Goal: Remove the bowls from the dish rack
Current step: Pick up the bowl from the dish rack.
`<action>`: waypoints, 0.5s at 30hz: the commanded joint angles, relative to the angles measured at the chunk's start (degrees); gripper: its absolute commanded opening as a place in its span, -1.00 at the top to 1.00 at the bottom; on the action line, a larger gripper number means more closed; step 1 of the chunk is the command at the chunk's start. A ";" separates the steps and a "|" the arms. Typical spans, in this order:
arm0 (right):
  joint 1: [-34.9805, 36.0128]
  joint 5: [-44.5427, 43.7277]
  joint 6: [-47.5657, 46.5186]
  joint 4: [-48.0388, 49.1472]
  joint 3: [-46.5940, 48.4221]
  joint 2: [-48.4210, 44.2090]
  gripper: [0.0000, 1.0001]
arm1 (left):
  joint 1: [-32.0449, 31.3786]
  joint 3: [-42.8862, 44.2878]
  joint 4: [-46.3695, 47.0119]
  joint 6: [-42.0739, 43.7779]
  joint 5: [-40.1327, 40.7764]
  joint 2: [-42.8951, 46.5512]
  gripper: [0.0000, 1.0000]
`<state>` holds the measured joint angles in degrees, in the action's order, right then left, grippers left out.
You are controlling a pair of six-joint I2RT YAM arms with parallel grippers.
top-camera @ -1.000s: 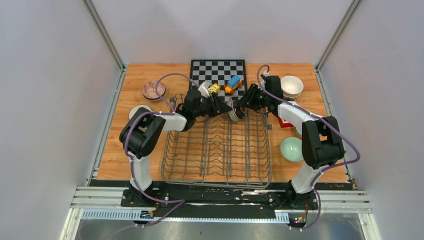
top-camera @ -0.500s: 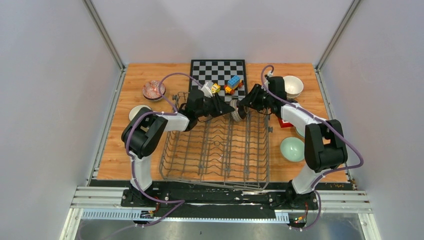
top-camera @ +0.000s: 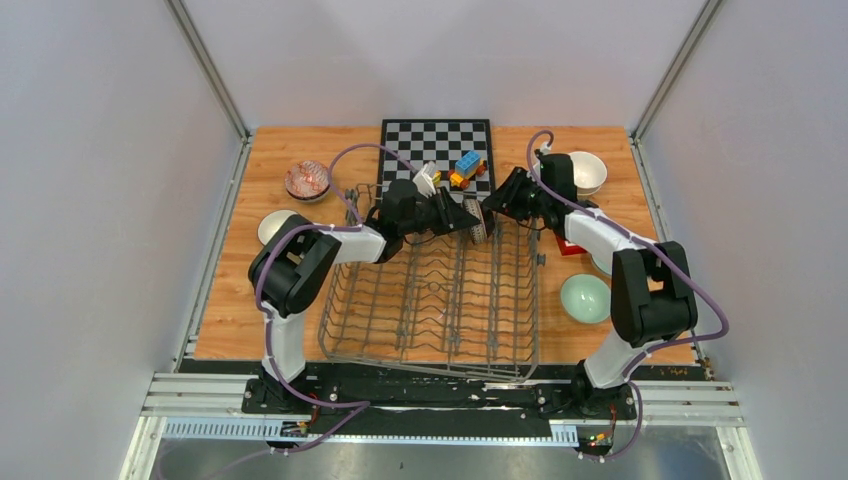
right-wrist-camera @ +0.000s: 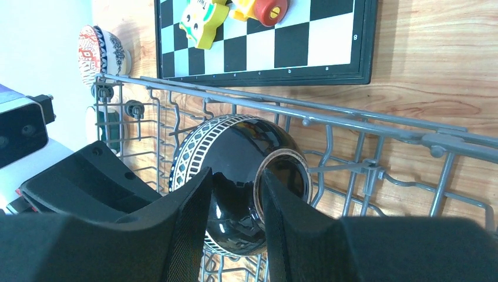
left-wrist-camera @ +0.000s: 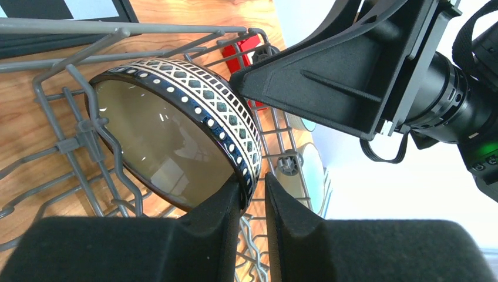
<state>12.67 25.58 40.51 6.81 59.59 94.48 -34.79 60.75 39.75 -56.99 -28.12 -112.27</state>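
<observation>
Tines of the dish rack [top-camera: 430, 320] may snag the dark bowl [left-wrist-camera: 170, 141], left gripper [left-wrist-camera: 253, 200] pinching its rim, hold of right gripper [right-wrist-camera: 235, 183] unclear

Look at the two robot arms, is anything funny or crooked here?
Yes. Both arms crowd one dark-patterned bowl, which stands on edge at the far end of the dish rack. The left gripper straddles its rim and the right gripper is over its underside. The rack also looks slightly askew against the near edge of the table.
</observation>
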 commanded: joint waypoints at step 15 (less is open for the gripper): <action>-1.36 2.76 0.30 -3.37 -2.02 -2.87 0.20 | -1.34 3.11 9.65 -1.59 -3.97 -0.40 1.00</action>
<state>11.81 25.93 40.97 6.90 58.78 93.01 -35.16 61.10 42.24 -57.71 -29.69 -112.79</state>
